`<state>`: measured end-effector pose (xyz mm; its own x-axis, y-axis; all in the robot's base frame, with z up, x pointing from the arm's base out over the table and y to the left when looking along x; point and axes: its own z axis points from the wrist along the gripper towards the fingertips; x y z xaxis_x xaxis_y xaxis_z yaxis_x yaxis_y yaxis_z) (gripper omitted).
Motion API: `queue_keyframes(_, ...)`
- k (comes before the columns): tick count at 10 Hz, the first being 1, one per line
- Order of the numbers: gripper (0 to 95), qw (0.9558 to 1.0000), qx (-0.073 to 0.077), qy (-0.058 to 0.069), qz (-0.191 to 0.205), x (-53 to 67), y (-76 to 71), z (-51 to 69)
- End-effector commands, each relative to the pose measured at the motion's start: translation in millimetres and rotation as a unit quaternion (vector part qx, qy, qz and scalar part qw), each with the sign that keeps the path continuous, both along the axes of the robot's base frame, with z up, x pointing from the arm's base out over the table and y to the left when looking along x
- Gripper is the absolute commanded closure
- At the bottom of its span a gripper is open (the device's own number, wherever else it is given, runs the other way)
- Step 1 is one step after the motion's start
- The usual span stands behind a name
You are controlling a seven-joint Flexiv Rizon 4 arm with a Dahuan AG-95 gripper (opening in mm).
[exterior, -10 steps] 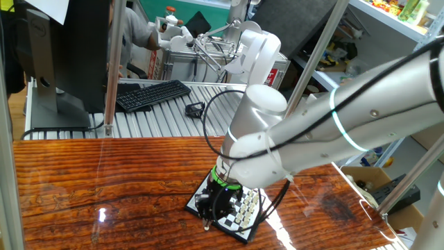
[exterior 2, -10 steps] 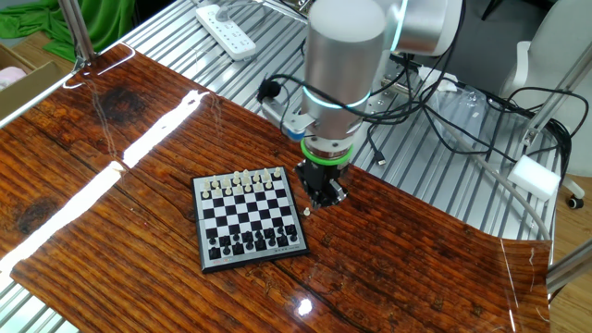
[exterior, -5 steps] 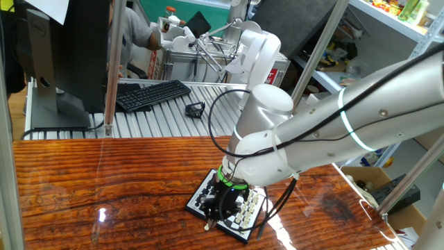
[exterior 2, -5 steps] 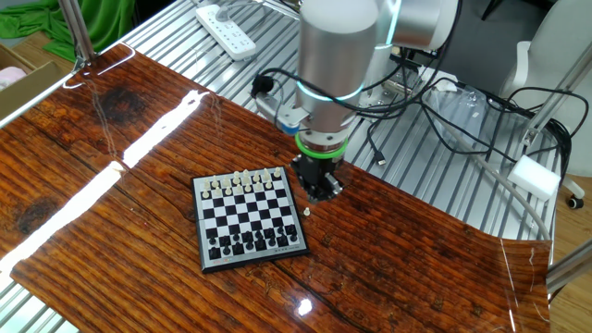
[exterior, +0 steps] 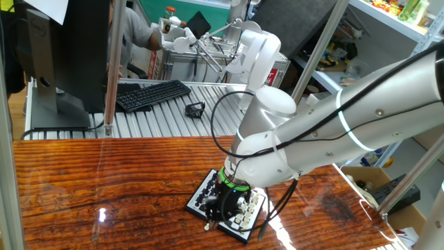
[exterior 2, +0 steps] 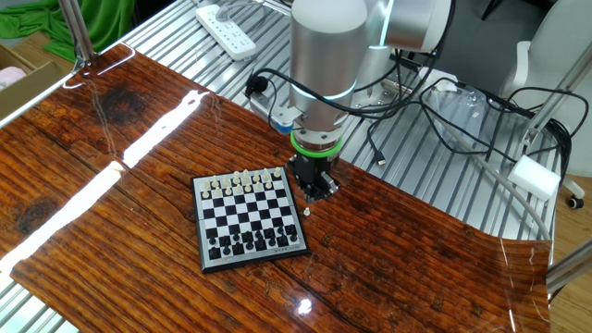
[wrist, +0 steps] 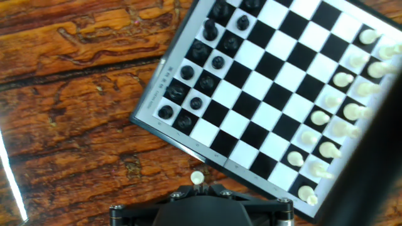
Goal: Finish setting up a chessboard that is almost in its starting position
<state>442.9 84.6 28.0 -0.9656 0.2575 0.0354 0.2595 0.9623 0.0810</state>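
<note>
End effector (exterior 2: 308,196) shifted slightly toward chessboard (exterior 2: 248,219) edge, arm leaning further over.

1. The worktop (exterior 2: 111,213) is reddish-brown wood with a strong grain, varnished so glossy that it mirrors the lights in bright streaks.
2. The chessboard (exterior 2: 248,220) looks like smooth plastic, its black rim faintly shiny; the cream pieces (wrist: 333,135) have a slight sheen.
3. The arm (exterior 2: 324,65) wears satin silver metal-look shells; in the one fixed view they read as glossy white.
4. Behind the wood lies ribbed bare metal (exterior 2: 416,176), dull grey.
5. A green cloth (exterior 2: 37,18) looks soft and matt.
</note>
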Motion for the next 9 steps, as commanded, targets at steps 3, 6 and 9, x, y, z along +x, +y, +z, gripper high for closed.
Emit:
queue_keyframes(3,95.0,1.0000,0.001,0.000,-0.007,-1.2,0.0,-2.7)
queue_keyframes(6,95.0,1.0000,0.001,0.002,-0.009,-1.2,0.1,-2.6)
queue_keyframes(9,76.0,1.0000,0.001,0.002,-0.009,-1.3,0.1,-2.6)
